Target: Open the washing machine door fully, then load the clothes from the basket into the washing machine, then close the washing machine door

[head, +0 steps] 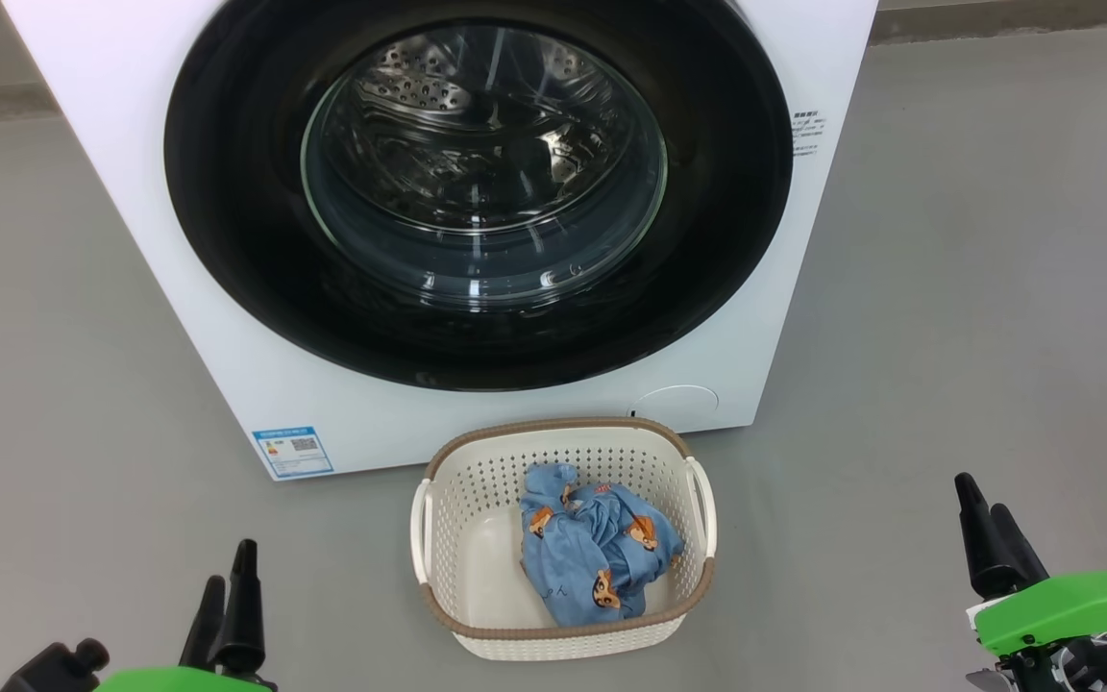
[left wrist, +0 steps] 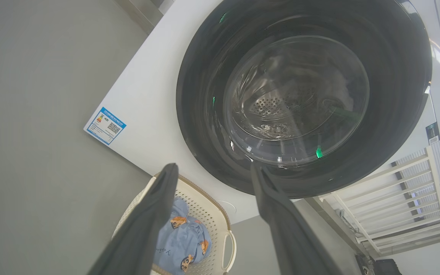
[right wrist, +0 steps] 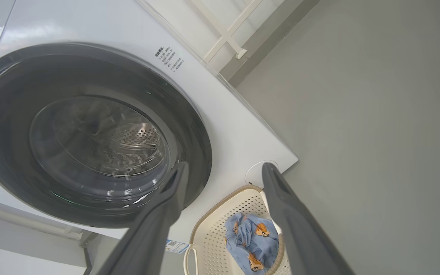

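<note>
**Door [head: 481, 173] shut, clothes [head: 597, 553] sitting in the basket [head: 477, 481]**

The washer [head: 126, 115] is parked on the grey floor [head: 947, 336]. Its door is seen closed flat against the front, black rim all the way round and the steel drum [head: 419, 86] visible through the glass. The basket is set on the floor just in front of the washer, below the door and near the round flap [head: 676, 404]; whether it touches the front can't be told. The clothes are bunched up inside it, pushed toward the robot's right side, with bare basket bottom left on the other side. A blue sticker [head: 292, 451] is stuck at the washer's lower left corner.

The left gripper [head: 232, 567] is held low at the lower left of the head view, well apart from the basket, fingers [left wrist: 153, 214] pointed up toward the washer. In the left wrist view they are spread wide with nothing between them. The right gripper [head: 980, 492] is held at the lower right, also well clear of the basket. In the right wrist view its fingers are parted too, nothing gripped.
</note>
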Tool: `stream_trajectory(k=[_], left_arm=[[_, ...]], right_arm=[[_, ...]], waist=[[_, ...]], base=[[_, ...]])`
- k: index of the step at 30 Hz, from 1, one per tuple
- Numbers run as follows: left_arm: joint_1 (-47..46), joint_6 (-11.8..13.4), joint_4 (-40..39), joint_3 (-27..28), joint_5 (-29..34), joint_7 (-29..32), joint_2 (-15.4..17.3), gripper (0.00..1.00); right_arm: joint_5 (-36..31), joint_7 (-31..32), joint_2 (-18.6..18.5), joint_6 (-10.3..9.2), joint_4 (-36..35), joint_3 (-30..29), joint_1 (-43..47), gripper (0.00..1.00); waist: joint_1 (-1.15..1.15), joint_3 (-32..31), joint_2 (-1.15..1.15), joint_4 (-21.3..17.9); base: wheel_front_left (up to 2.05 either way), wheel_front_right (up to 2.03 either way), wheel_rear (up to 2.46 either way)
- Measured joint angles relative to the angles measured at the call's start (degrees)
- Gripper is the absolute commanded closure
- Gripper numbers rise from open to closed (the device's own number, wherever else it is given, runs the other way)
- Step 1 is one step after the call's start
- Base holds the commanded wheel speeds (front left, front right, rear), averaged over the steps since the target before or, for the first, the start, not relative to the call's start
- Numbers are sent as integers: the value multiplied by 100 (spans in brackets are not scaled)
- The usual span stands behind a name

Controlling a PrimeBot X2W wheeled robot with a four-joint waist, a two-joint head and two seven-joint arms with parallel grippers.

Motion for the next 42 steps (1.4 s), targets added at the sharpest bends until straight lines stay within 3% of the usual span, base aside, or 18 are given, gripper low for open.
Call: stream_trajectory(k=[42], left_arm=[[-230, 82, 514, -344, 2883, -690, 41, 0]], right_arm=[[-2826, -333, -134, 1, 99, 153, -53, 0]], waist=[[0, -71, 0, 43]], base=[[0, 0, 0]])
